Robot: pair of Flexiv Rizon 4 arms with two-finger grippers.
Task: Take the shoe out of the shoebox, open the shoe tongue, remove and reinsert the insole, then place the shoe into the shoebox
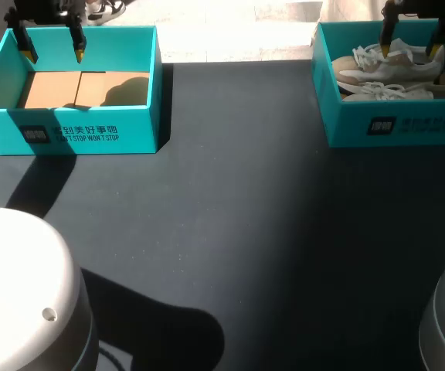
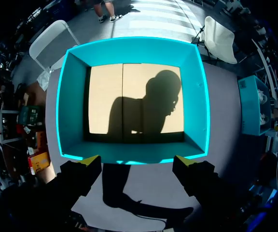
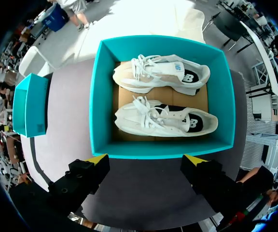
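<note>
- Dark table (image 1: 238, 201), streaked with shadows.
- Two white shoes (image 1: 392, 73) lie in the far-right shoebox (image 1: 408, 124).
- Right gripper (image 1: 410, 50) above it, fingers spread, empty.
- Left gripper (image 1: 53, 55) likewise, over the far-left teal box (image 1: 76, 139).

Head view: high behind the near edge, facing down on table (image 1: 238, 232); left box (image 1: 83, 133), right box (image 1: 408, 124) at far corners. Left wrist view: close above left box, facing down. Right wrist view: same, over right box. Boxes shared.
</note>
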